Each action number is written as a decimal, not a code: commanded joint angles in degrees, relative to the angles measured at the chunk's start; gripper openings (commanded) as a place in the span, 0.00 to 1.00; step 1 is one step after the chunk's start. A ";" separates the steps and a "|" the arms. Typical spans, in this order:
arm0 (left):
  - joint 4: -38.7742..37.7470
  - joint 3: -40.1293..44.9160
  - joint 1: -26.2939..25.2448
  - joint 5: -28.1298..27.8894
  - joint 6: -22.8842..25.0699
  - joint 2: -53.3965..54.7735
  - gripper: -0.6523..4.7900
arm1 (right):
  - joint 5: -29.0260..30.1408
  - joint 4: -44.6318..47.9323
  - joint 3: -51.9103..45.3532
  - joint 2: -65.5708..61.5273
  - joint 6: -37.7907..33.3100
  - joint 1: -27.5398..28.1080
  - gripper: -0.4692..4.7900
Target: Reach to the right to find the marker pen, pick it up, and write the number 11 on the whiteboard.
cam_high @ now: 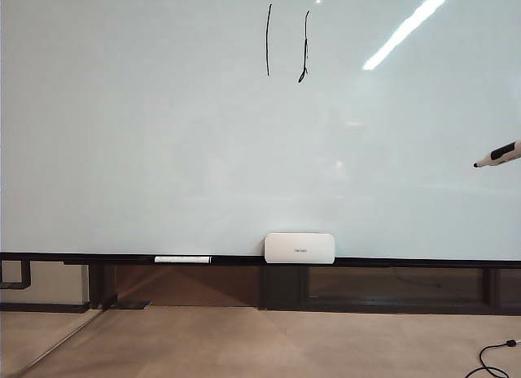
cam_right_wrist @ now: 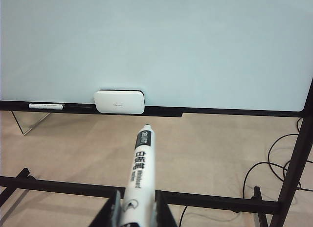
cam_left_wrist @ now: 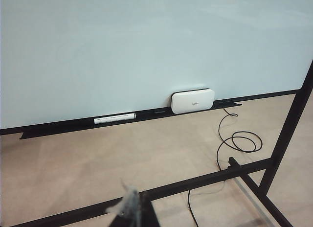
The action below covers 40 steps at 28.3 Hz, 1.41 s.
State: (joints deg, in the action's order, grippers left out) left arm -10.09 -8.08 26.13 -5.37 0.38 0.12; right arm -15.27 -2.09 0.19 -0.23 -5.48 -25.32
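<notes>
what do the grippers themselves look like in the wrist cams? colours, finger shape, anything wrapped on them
Only slivers show. The right gripper has two dark, near-black fingers with flat inner faces. The left gripper shows a dark pointed tip with translucent, crinkled tape-like material on it. No cables or markings on either are visible.

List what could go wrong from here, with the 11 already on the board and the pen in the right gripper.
1. The marker pen sits uncapped in the right gripper, tip toward the whiteboard; a stray move could add a mark near the number 11.
2. The grip is only at the pen's rear, so it might slip and fall.
3. Cables lie on the floor by the black frame. The left gripper is barely in view.
</notes>
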 commanded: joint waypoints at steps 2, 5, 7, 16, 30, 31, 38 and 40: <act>0.48 0.00 0.00 0.09 0.07 0.02 0.11 | -0.26 0.61 0.04 0.02 0.11 -0.04 0.09; 0.46 0.00 0.00 0.09 0.07 0.02 0.11 | -0.26 0.61 0.04 0.02 0.11 -0.04 0.09; 0.46 0.00 0.00 0.09 0.07 0.02 0.11 | -0.26 0.61 0.04 0.02 0.13 -0.04 0.09; 0.46 0.00 0.00 0.09 0.07 0.02 0.11 | -0.26 0.61 0.04 0.02 0.11 -0.04 0.09; 0.33 -0.02 -11.76 4.74 0.07 0.02 0.11 | -0.07 0.61 0.04 0.02 0.13 7.04 0.09; 0.33 -0.02 -13.68 4.74 0.07 0.02 0.11 | -0.07 0.61 0.04 0.02 0.13 8.61 0.09; 0.31 0.00 -26.32 4.61 0.07 0.02 0.11 | -0.22 0.61 0.04 0.02 0.13 22.49 0.09; 0.31 0.00 -27.85 4.31 0.07 0.02 0.11 | -0.22 0.61 0.04 0.02 0.13 26.03 0.09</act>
State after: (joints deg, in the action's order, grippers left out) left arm -10.22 -8.08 -1.26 -1.04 0.38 0.10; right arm -15.42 -2.11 0.19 -0.23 -5.48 -1.15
